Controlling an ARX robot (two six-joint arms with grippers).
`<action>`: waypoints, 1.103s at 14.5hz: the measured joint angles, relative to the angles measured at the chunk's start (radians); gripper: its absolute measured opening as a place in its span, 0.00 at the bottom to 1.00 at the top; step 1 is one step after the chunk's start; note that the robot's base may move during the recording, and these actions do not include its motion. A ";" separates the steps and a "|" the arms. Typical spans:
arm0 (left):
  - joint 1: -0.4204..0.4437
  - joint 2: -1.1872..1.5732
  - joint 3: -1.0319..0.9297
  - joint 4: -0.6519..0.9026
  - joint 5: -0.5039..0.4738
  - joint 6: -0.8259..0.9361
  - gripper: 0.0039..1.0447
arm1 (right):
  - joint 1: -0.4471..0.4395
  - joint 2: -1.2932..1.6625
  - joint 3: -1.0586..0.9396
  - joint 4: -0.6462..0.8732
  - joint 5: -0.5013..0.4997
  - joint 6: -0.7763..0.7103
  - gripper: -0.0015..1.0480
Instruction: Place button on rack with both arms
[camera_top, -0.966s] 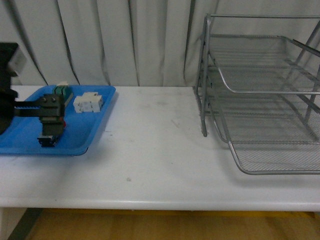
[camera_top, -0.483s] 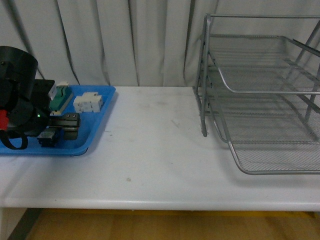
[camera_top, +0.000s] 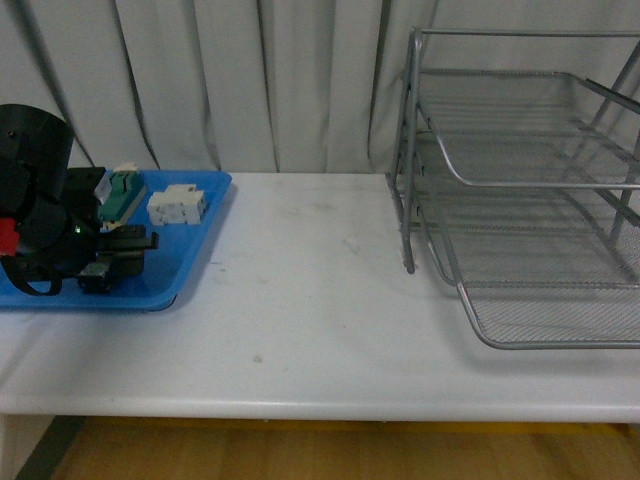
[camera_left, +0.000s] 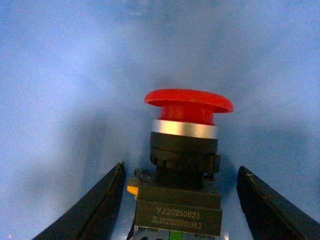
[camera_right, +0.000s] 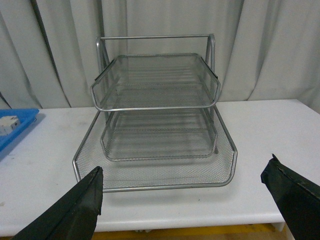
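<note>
**Now astride the button: left gripper down on the tray, grasp not yet made**

Subject item: the button (camera_left: 184, 160) lies on the floor of the blue tray (camera_top: 190, 262) at the far left of the table (camera_top: 320, 300). Its red cap points away from the wrist. From the front it is largely hidden beneath the arm.

Change noted: a second ago the left gripper (camera_left: 181, 170) reached in across the tray with most of the arm out of view. The arm's bulk has since swung into the scene and the gripper has settled toward the tray's near edge. It has barely moved over the last half second.

Gripper state: the left jaws stand parted, one finger on each side of the button's black body, with blue tray visible in both gaps. Nothing is held. The right gripper (camera_right: 185, 167) is spread wide and empty, facing the rack (camera_right: 155, 100).

Surroundings: the white terminal block (camera_top: 177, 205) and the green and beige component (camera_top: 122, 190) sit farther back in the tray, untouched. The rack stands at the far right, well apart from the button.

Assessment: the approach looks complete and closing on the body is the step in hand. The carry, the handover and the placement all remain.
</note>
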 joint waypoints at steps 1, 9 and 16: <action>0.000 -0.005 -0.013 0.014 0.002 0.000 0.56 | 0.000 0.000 0.000 0.000 0.000 0.000 0.94; -0.126 -0.590 -0.524 0.247 -0.036 0.031 0.35 | 0.000 0.000 0.000 0.000 0.000 0.000 0.94; -0.340 -1.497 -1.070 -0.054 -0.333 -0.027 0.34 | 0.000 0.000 0.000 0.000 0.000 0.000 0.94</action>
